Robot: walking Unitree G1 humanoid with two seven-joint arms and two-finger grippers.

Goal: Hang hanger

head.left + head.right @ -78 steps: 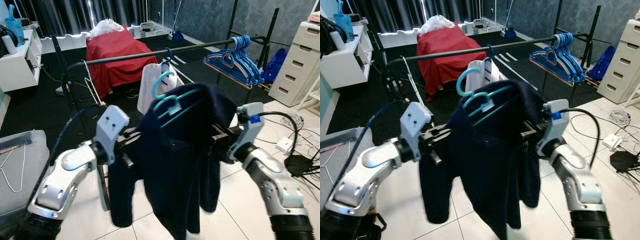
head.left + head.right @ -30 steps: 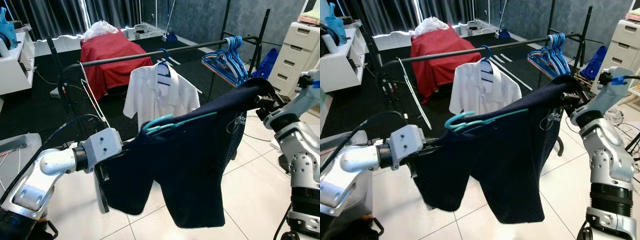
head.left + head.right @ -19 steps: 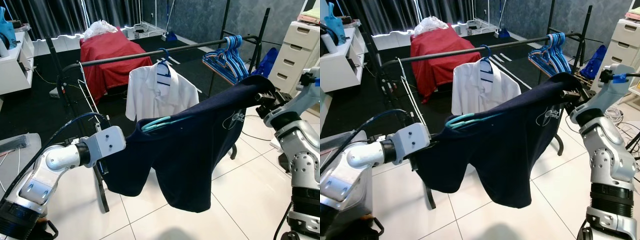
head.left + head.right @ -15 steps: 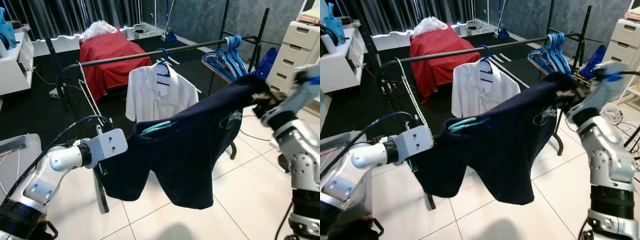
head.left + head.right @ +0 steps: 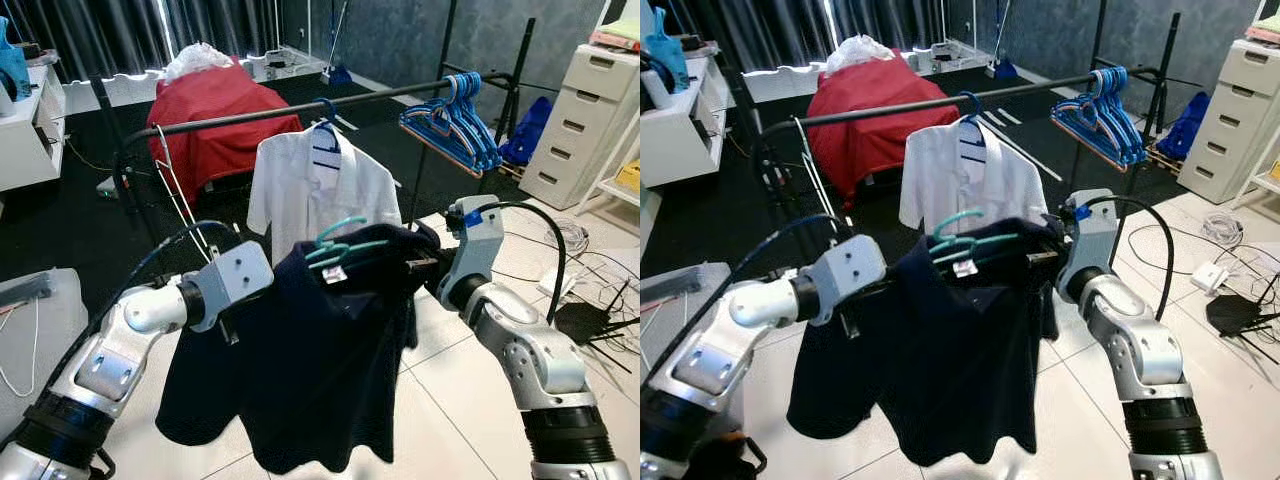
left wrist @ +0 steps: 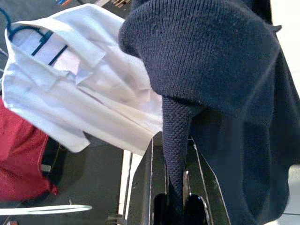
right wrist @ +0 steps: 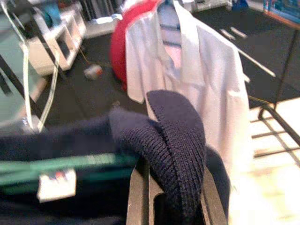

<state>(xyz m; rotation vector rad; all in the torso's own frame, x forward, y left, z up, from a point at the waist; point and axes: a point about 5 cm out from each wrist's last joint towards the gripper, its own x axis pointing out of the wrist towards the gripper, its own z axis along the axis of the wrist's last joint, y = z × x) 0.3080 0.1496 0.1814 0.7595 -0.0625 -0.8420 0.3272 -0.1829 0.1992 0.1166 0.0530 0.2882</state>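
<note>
A dark navy knit garment sits on a teal hanger and hangs bunched between my two arms, in front of the black clothes rail. My left gripper is shut on a fold of the navy fabric at the garment's left shoulder. My right gripper is shut on the navy knit at the right shoulder. The teal hook points up, below and short of the rail. A white shirt on a blue hanger hangs from the rail just behind.
Several blue hangers cluster at the rail's right end. A red-covered piece of furniture stands behind the rack. White drawers and floor cables are on the right, and a white shelf is on the left.
My two arms have come closer together. The garment, stretched wide and slanted before, now hangs bunched and straight down, with the teal hook turned upright.
</note>
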